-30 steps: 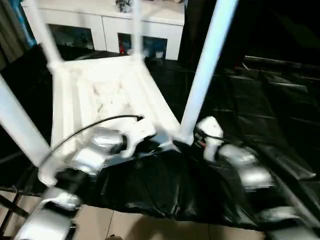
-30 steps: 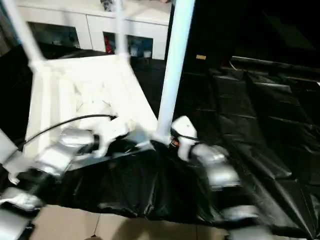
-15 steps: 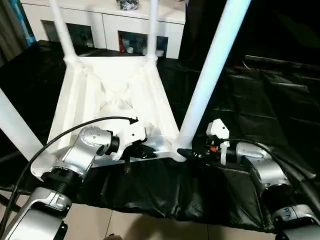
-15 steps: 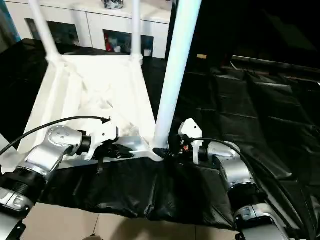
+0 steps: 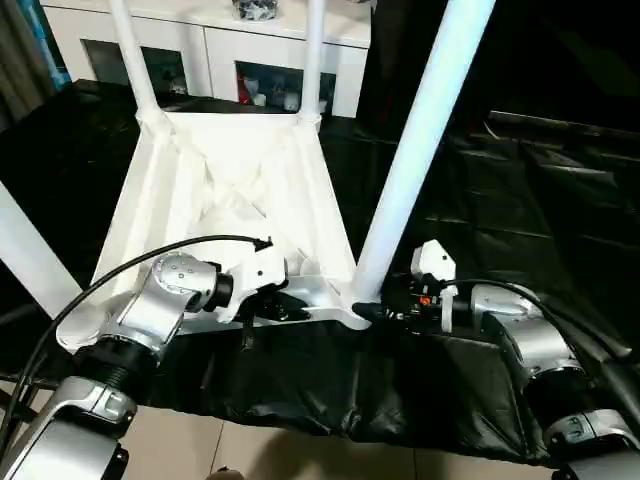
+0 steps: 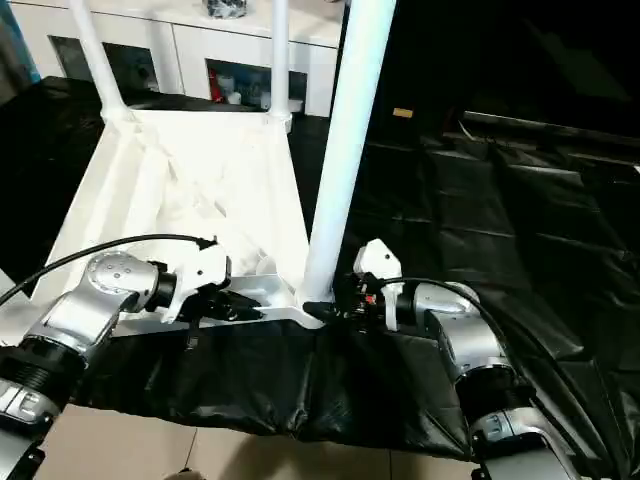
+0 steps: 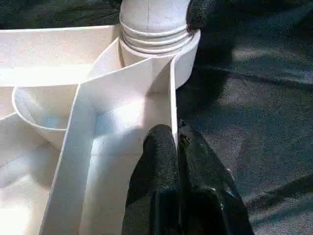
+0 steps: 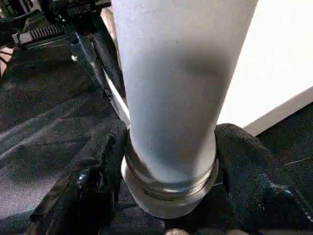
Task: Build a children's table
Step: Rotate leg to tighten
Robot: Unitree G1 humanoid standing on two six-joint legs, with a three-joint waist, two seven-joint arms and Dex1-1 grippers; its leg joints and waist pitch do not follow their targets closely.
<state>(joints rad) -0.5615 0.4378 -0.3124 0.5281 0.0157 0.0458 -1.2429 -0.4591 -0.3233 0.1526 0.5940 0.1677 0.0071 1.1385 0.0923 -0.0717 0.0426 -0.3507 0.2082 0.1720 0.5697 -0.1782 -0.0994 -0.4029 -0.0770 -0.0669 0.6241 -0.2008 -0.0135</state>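
Children's table (image 5: 235,190), white plastic, lying upside down on a bench covered in black sheeting (image 5: 520,200), ribbed underside facing up, set toward the bench's left half with its near rim along the front edge. Four round tube legs stand upright in the corner sockets: near right leg (image 5: 420,140), near left leg (image 5: 25,250), and two far legs (image 5: 132,55) toward the bench's back edge. Left gripper (image 7: 175,142): black fingers pressed together on the thin near rim wall of the tabletop, one finger either side of it, a short way left of the near right corner socket (image 7: 161,44). Right gripper (image 8: 168,161): fingers (image 8: 244,161) standing apart around the base of the near right leg, one on each side just above its ringed collar; they lie close against the tube, but firm contact cannot be told. Silver forearms reach in from the front edge, a black cable (image 5: 150,262) arching over the left one. White cabinet with glass doors (image 5: 225,50) behind the bench. Pale tiled floor (image 5: 300,455) below the front edge.
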